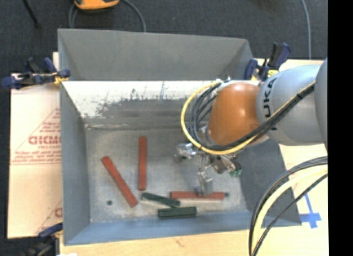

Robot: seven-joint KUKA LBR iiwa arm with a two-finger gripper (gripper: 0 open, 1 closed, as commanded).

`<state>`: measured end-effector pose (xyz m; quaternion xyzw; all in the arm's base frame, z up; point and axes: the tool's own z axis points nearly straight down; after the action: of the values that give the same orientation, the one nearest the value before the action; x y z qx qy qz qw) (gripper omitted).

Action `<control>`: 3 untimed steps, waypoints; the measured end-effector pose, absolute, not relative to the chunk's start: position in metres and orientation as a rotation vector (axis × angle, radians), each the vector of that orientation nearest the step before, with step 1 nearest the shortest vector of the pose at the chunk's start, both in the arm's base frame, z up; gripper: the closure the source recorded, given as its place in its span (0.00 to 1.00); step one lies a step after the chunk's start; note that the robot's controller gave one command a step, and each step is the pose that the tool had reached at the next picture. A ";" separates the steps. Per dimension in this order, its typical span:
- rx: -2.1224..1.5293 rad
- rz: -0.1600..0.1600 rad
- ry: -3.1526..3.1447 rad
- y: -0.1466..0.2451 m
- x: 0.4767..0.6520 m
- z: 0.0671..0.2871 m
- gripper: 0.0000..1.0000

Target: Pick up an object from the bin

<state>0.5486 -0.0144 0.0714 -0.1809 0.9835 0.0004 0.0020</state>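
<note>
Red stick (185,196) lay flat at lower right; the gripper (204,187) hung over it, seemingly aligned for a grasp (spread or closed, I couldn't tell).

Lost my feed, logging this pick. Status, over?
Gripper low at front right of bin, over flat red stick. Grip not confirmed. Dark green stick by its left end, second dark green stick just in front.

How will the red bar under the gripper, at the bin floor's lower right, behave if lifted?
The red bar looks straight and flat-sided, so probably stiff and unlikely to roll. Long and thin, it may tilt if held off-centre. A dark green bar seems to touch its left end and might get nudged.
</note>
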 end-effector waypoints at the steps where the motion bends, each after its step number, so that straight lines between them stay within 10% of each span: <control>1: -0.560 0.001 3.087 -0.002 0.511 0.086 0.00; 2: -0.628 0.000 3.078 -0.004 0.487 0.102 0.00; 3: -0.580 -0.001 3.085 0.020 0.481 0.075 1.00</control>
<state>0.4811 0.0196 0.0748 -0.1847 0.9828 -0.0003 0.0014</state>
